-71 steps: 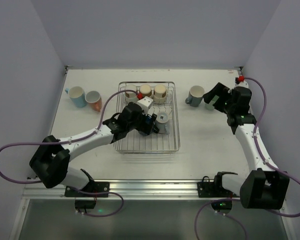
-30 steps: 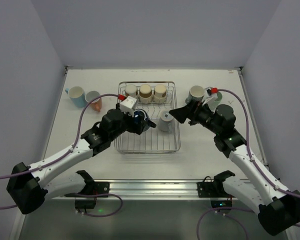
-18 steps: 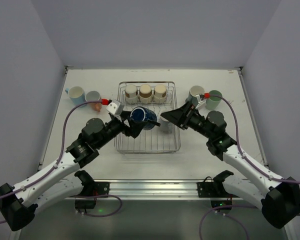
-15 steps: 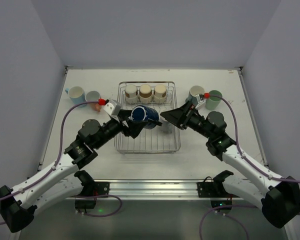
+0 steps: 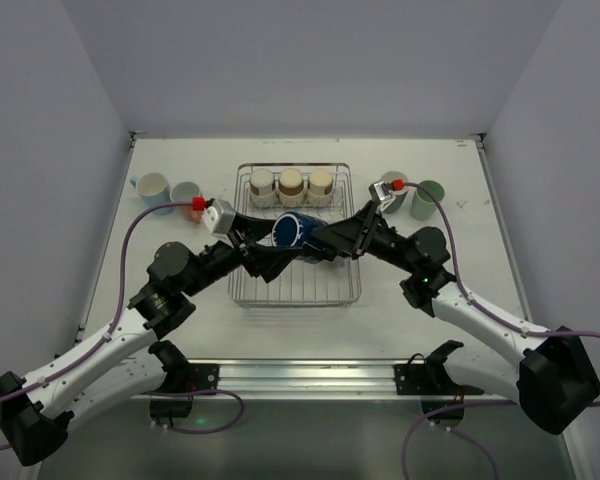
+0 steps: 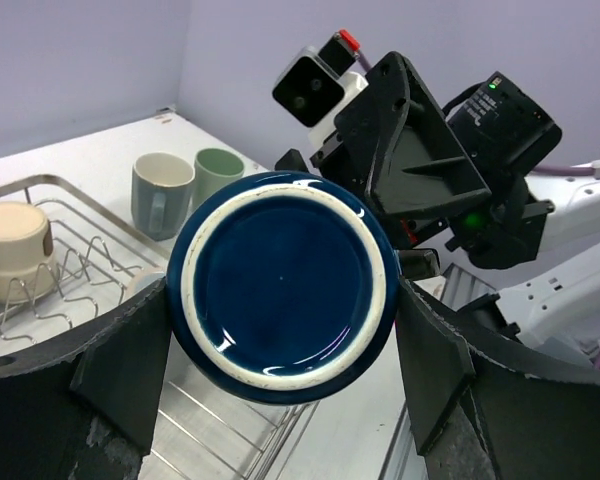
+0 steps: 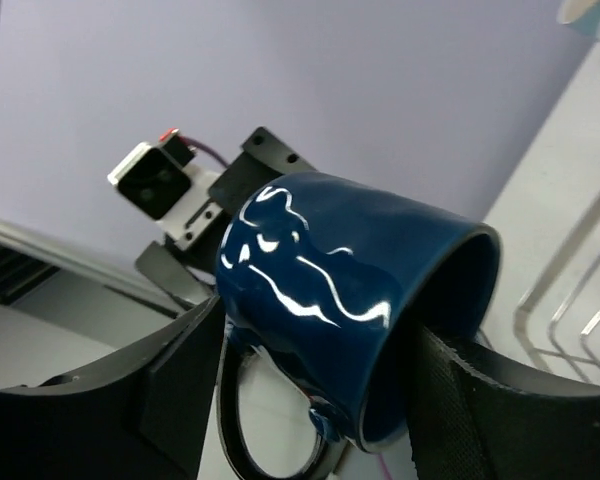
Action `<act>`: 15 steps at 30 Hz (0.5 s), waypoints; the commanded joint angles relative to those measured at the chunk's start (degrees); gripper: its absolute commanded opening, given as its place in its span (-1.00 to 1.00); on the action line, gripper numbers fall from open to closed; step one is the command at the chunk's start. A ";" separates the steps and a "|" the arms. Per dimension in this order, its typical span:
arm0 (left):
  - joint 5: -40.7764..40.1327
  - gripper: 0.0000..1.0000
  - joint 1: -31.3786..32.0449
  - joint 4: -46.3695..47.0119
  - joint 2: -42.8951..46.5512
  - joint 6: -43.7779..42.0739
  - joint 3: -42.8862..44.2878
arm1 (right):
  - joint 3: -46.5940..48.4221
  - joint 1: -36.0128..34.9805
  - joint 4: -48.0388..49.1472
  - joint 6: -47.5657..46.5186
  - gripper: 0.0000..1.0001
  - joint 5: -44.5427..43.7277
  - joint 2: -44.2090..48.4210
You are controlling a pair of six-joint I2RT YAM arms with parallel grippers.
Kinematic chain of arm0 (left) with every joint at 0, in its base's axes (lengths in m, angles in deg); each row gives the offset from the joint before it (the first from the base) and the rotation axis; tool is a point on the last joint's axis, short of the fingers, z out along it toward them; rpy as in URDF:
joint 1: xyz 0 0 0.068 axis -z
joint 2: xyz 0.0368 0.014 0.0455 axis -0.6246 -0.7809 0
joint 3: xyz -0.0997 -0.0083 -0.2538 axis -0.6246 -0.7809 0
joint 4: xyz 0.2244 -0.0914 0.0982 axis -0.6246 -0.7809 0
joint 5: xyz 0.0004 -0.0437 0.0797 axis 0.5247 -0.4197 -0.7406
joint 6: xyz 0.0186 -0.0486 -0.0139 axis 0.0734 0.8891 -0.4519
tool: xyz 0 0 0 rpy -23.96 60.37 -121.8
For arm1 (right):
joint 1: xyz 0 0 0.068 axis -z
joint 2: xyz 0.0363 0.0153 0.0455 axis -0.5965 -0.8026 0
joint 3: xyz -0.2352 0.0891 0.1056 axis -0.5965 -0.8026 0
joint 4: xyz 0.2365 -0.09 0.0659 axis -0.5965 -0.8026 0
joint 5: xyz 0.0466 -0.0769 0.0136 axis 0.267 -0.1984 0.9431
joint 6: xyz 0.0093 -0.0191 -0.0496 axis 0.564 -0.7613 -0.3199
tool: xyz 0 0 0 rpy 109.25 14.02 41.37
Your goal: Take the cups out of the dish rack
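Observation:
A navy mug (image 5: pixel 294 230) hangs in the air over the dish rack (image 5: pixel 310 287). My left gripper (image 5: pixel 268 252) is shut on it near its base, which faces the left wrist view (image 6: pixel 280 285). My right gripper (image 5: pixel 325 240) has reached the mug from the right and is open, with a finger on either side of it (image 7: pixel 330 300). The mug lies sideways there, handle toward the front. Three cream cups (image 5: pixel 292 183) stand in a row at the back of the rack. The rack's right part is hidden under my right gripper.
A light blue cup (image 5: pixel 153 189) and a salmon cup (image 5: pixel 187 194) stand on the table left of the rack. A grey-blue cup (image 5: pixel 391 190) and a sage green cup (image 5: pixel 428 198) stand to its right. Both arms cross above the rack's front half.
My left gripper lifted the navy mug out of the rack and raised it. My right arm swung from the cups at the right to the mug, and its fingers now straddle it.

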 commanded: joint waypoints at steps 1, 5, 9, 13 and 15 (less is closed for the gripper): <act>3.55 -1.00 -0.24 10.59 1.47 2.20 0.49 | 2.38 -1.59 14.12 5.39 0.33 2.68 -1.43; 4.87 -1.00 -0.33 10.77 1.38 3.00 -0.48 | 2.55 -3.17 20.19 6.89 -0.01 1.28 -2.14; 5.23 -0.68 -0.33 6.92 1.55 2.47 -0.48 | 2.56 -3.79 24.16 6.98 -0.48 0.05 -1.88; 2.59 0.33 -0.33 2.08 3.22 0.63 0.22 | 2.47 -3.70 24.34 6.10 -0.98 -0.04 -1.26; 2.06 0.56 -0.33 -0.72 3.93 0.10 0.48 | 2.38 -3.79 23.81 5.31 -1.00 -0.22 -1.08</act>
